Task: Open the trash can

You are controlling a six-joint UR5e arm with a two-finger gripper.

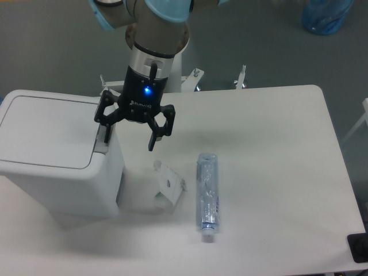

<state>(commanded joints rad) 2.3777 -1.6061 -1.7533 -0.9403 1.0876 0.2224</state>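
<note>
The trash can [54, 158] is a large white boxy bin at the left of the table, with its flat lid [49, 131] shut. Its grey push-button tab [101, 144] sits at the lid's right edge. My gripper [130, 140] hangs just right of the bin, black with a blue light, its jaws spread open and empty. The left finger [106, 129] is right over the grey tab; whether it touches it I cannot tell. The right finger [154, 140] hangs above the table.
A crumpled white paper piece [170, 184] lies right of the bin. A clear plastic bottle [207, 195] lies on its side at mid table. The white table [276, 172] edge runs along the right. A blue object [325, 14] stands on the floor behind.
</note>
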